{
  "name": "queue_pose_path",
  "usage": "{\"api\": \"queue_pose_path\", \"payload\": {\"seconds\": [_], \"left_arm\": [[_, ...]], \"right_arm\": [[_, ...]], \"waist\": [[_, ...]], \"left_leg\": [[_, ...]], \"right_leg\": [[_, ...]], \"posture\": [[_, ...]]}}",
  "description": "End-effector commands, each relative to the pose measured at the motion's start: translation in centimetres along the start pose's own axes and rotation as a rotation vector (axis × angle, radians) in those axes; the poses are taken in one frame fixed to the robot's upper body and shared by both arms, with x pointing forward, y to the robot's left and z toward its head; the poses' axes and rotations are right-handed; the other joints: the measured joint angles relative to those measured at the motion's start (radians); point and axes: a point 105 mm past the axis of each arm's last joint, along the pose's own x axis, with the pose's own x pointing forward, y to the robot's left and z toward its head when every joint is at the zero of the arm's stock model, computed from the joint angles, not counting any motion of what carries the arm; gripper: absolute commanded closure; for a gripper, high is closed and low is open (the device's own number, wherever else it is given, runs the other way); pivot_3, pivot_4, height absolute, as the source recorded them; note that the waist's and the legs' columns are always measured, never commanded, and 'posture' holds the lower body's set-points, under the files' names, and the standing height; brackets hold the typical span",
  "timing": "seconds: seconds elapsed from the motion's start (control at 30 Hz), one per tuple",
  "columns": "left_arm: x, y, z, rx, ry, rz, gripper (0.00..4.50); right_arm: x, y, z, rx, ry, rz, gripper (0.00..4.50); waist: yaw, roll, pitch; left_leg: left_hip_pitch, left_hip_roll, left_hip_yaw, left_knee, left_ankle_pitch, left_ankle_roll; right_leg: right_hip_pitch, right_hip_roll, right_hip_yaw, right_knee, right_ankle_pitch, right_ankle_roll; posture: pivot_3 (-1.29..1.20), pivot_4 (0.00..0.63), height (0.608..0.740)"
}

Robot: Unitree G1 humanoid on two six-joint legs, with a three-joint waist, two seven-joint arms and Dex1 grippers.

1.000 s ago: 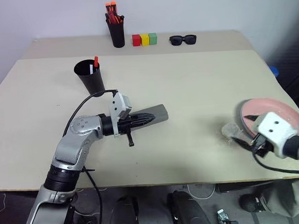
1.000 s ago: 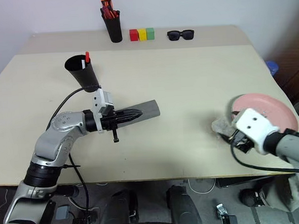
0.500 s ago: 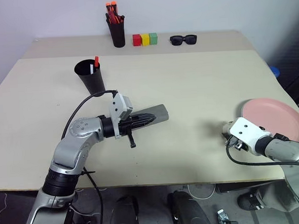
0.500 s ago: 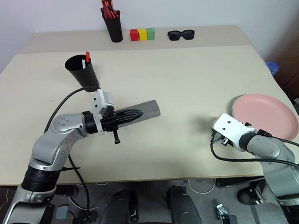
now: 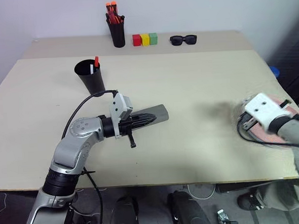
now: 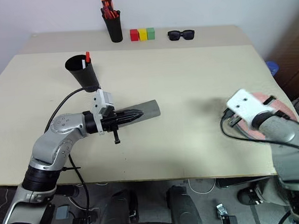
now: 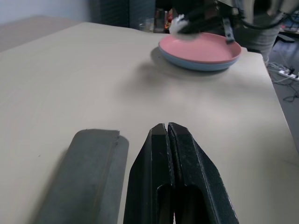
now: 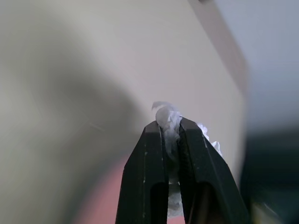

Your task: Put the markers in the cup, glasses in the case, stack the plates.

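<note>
Big tan bench [image 5: 189, 104]: pink plate sits on the blue plate [image 7: 201, 63] at the right edge, so stacking looks done; black cup [image 5: 90, 77] far left with markers [image 5: 95, 62] in it; grey case [image 5: 157, 113] closed mid-bench, glasses at the back beside the blocks. Right gripper [image 8: 170, 128] over the pink plate [image 7: 200, 48], fingers pinching a crumpled white tissue [image 8: 167, 115]; left gripper [image 7: 168, 128] just beside the case, fingers pressed together, empty. Step in hand looks like bringing the tissue over to the plates; next move calls for carrying it away from the stack and dropping it.
</note>
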Motion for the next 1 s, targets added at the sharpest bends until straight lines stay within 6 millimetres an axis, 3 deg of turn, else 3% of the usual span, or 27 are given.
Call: {"api": "queue_pose_path", "payload": {"seconds": [0.03, 0.2, 0.27, 0.33, 0.47, 0.6, 0.7, 0.77, 1.0], "left_arm": [[-0.3, 0.3, 1.5, 0.038, -0.049, 0.010, 4.50], [-0.9, 0.7, 1.6, 0.047, -0.048, 0.049, 4.50], [-1.4, 1.1, 1.6, 0.051, -0.048, 0.089, 4.50], [-2.5, 1.9, 1.7, 0.049, -0.054, 0.161, 4.50], [-6.5, 3.9, 1.2, 0.062, -0.027, 0.388, 4.50], [-11.5, 5.3, -0.1, 0.044, 0.026, 0.602, 4.50], [-16.9, 5.4, -1.4, 0.027, 0.086, 0.792, 4.50], [-19.0, 4.7, -1.9, 0.020, 0.117, 0.853, 4.50], [-20.3, 3.0, -2.7, 0.001, 0.146, 0.919, 4.50]], "right_arm": [[0.1, -1.6, -2.3, 0.021, 0.090, -0.054, 3.29], [0.8, -2.3, -1.9, 0.004, 0.071, -0.087, 0.73], [1.2, -2.5, -1.1, -0.005, 0.033, -0.089, 0.02], [1.8, -2.4, 0.9, 0.006, -0.053, -0.077, 0.02], [2.3, -0.9, 7.0, 0.208, -0.341, 0.080, 0.02], [1.8, 1.9, 9.7, 0.321, -0.471, 0.300, 0.02], [1.9, 3.7, 10.7, 0.381, -0.518, 0.443, 0.02], [2.2, 4.2, 11.1, 0.404, -0.538, 0.485, 0.02], [3.5, 5.3, 11.2, 0.396, -0.539, 0.554, 0.02]], "waist": [[-0.002, 0.000, 0.000], [-0.015, 0.001, 0.000], [-0.015, 0.001, 0.000], [-0.020, 0.001, 0.000], [-0.035, 0.001, 0.000], [-0.033, 0.001, 0.000], [-0.034, 0.001, 0.000], [-0.036, 0.000, 0.000], [-0.025, 0.000, 0.000]], "left_leg": [[0.000, 0.000, 0.000, 0.000, 0.000, 0.000], [0.001, 0.000, 0.000, -0.001, 0.000, 0.000], [0.001, 0.000, 0.000, -0.001, 0.000, 0.000], [0.001, 0.000, 0.000, -0.001, 0.000, 0.000], [0.001, 0.001, 0.000, -0.001, 0.000, 0.000], [0.001, 0.001, 0.000, -0.002, 0.000, 0.000], [0.001, 0.001, 0.001, -0.002, 0.000, 0.000], [0.001, 0.001, 0.002, -0.002, 0.000, 0.000], [0.001, 0.001, 0.002, -0.001, 0.000, 0.000]], "right_leg": [[0.000, 0.000, 0.000, 0.000, 0.000, 0.000], [0.000, 0.000, 0.000, 0.001, 0.001, 0.001], [0.000, 0.001, 0.000, 0.001, 0.001, 0.001], [0.000, 0.001, 0.000, 0.001, 0.001, 0.001], [-0.001, 0.001, 0.000, 0.001, 0.001, 0.002], [-0.001, 0.000, 0.000, 0.001, 0.001, 0.002], [-0.001, 0.000, 0.000, 0.001, 0.001, 0.002], [-0.001, -0.001, 0.000, 0.001, 0.001, 0.001], [-0.001, -0.001, 0.000, 0.000, -0.001, -0.002]], "posture": [[0.00, 0.150, 0.722], [0.00, 0.150, 0.722], [0.00, 0.150, 0.722], [0.00, 0.150, 0.722], [0.00, 0.150, 0.722], [0.00, 0.150, 0.722], [0.00, 0.150, 0.722], [0.00, 0.150, 0.722], [0.00, 0.150, 0.722]]}}
